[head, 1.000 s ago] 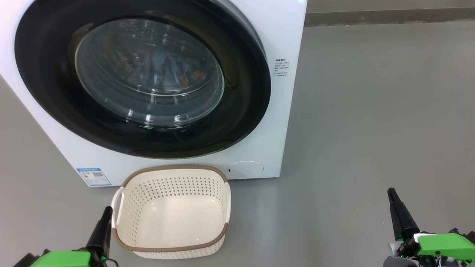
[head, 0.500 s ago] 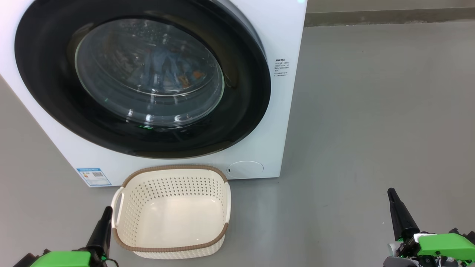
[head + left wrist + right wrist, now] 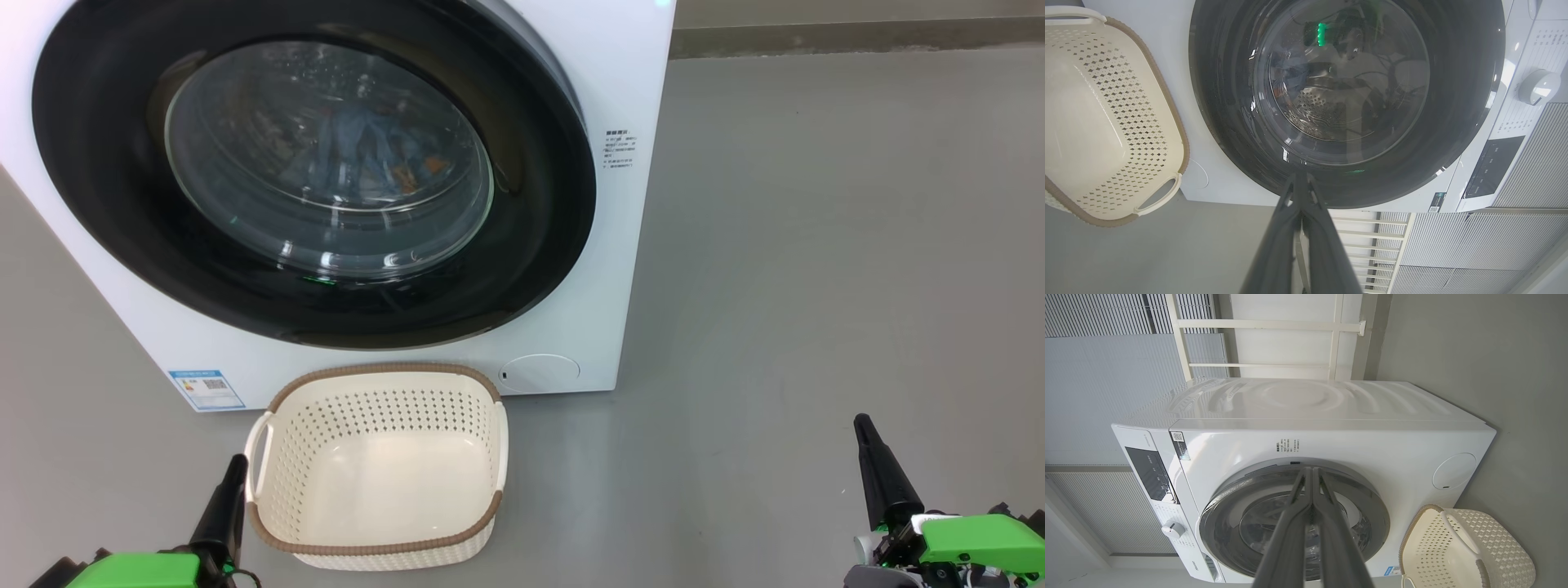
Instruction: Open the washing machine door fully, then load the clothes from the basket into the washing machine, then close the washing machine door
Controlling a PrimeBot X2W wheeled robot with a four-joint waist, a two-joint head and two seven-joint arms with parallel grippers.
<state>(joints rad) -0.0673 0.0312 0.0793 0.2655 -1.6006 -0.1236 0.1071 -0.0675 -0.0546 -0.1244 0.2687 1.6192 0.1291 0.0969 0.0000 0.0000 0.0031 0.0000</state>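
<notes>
Washing machine door [image 3: 539,245] shut, clothes [image 3: 371,159] behind its glass (blue, orange flecks). Basket [image 3: 384,551] on floor [image 3: 816,245]. Left gripper [image 3: 235,469] and right gripper [image 3: 861,431] closed, empty.

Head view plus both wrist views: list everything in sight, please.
big white front-loading washing machine: one, white, ahead on the floor
round glass-windowed washing machine door: one, glossy black ring, closed on the machine's front
clothes: blue with orange patches, count unclear, inside behind the glass
small perforated plastic basket: one, cream with brown rim, empty, on the floor before the machine
label: one, blue, machine's lower front
round cap: one, white, low front, behind the basket
knob: one, white, near the dark display
floor: grey
left gripper: black fingers, shut, beside the basket
right gripper: black fingers, shut, over bare floor
</notes>
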